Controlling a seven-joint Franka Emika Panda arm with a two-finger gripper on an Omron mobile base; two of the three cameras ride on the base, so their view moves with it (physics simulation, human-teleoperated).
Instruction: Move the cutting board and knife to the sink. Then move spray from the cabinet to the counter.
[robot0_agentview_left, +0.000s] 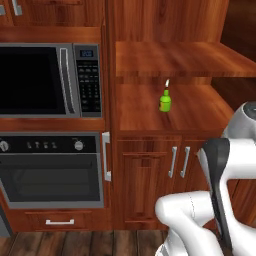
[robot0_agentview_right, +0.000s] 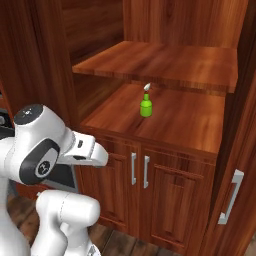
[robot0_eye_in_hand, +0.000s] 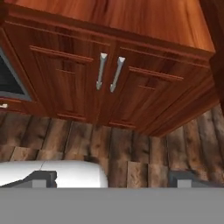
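Two dark fingertips (robot0_eye_in_hand: 43, 178) of the two-finger gripper (robot0_eye_in_hand: 111, 179) spread wide, empty, low before the reddish-brown wooden cabinet (robot0_eye_in_hand: 65, 74) and its panelled doors with slim silver bar handles (robot0_eye_in_hand: 101, 70). Above those doors, upright on the open niche's lower shelf: small bright green spray bottle with whitish nozzle (robot0_agentview_right: 145, 105), well apart from the gripper, untouched. Left of the cabinet: steel microwave (robot0_agentview_left: 50, 80) over black oven (robot0_agentview_left: 50, 170). Judged: spray stage barely begun; reaching, grasping, carrying to a counter all left.
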